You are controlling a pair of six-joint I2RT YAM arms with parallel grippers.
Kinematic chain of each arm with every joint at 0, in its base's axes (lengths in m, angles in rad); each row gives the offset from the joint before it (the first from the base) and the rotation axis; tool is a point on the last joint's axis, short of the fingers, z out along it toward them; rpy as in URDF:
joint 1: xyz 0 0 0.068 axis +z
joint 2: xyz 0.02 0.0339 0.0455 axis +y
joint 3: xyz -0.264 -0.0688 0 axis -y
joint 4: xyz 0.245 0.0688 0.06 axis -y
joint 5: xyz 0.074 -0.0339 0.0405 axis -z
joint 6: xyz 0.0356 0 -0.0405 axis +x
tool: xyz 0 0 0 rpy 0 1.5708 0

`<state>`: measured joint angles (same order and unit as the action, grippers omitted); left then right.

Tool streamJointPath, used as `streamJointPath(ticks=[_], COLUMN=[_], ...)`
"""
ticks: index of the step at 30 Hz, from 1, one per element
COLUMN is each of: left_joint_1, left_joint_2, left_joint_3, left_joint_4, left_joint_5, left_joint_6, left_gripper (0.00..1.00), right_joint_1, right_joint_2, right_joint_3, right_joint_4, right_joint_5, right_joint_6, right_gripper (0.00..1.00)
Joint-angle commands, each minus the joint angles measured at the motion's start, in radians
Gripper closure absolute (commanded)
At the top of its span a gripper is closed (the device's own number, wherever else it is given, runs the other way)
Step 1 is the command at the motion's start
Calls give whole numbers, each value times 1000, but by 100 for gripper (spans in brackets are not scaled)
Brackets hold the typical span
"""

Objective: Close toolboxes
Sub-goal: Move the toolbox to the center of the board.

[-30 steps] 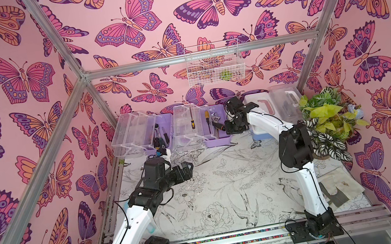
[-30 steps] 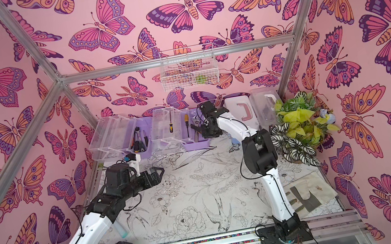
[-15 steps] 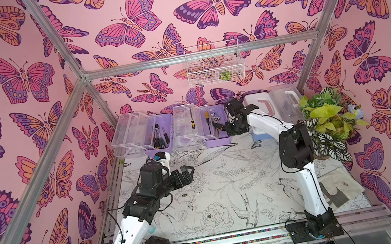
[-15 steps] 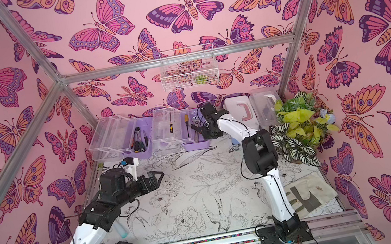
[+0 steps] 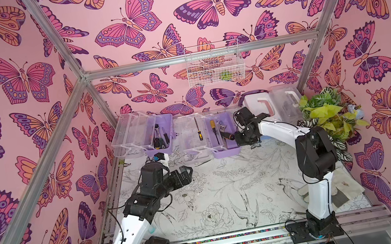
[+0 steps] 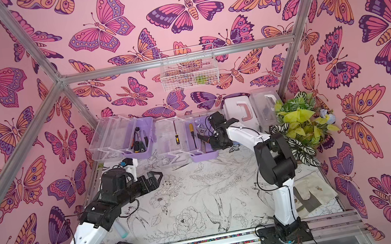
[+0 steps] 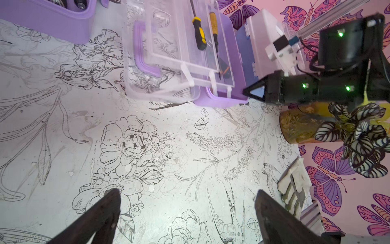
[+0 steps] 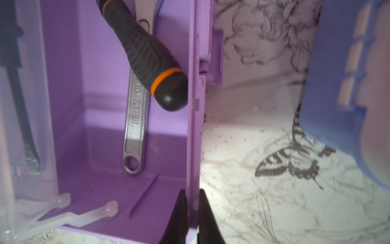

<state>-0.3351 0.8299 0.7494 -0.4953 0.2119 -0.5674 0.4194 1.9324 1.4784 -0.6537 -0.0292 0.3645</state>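
The right gripper point(image 8: 192, 191) pinches the side wall of the open purple toolbox point(image 8: 105, 186) holding a wrench point(image 8: 135, 118), at the back of the surface point(image 5: 227, 189). The left gripper point(image 7: 186, 196) hangs wide open and empty above the surface.

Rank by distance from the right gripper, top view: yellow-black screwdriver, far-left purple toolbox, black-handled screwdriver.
1. Black-handled screwdriver, beside the right gripper, inside the gripped purple toolbox.
2. Yellow-black screwdriver, on the clear tray, further left.
3. Far-left purple toolbox, at the row's end.
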Motion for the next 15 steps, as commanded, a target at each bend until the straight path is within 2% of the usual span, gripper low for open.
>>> streamJointPath(ticks=[1,5,11,15], left_joint_1=[-5,-5,-4,-4], left_joint_2=[19,39,-8,-40], left_joint_3=[-8,-41,-137,-209], left_joint_4=[11,51,96,111], left_joint_5=[-44,-60,-109,-123], left_joint_6=[-16,-43,-94,-131], left_gripper=[1,2,7,15], right_joint_1=[36,60,99,113], right_joint_2=[-74,-167,-314,-413], right_joint_3=[-137,-303,-474,-555], right_joint_4=[-81,-41,-24,-5], right_joint_5=[-15,-48,-69,-100], right_joint_6=[-2,59,138,173], right_gripper=[89,88,87,85])
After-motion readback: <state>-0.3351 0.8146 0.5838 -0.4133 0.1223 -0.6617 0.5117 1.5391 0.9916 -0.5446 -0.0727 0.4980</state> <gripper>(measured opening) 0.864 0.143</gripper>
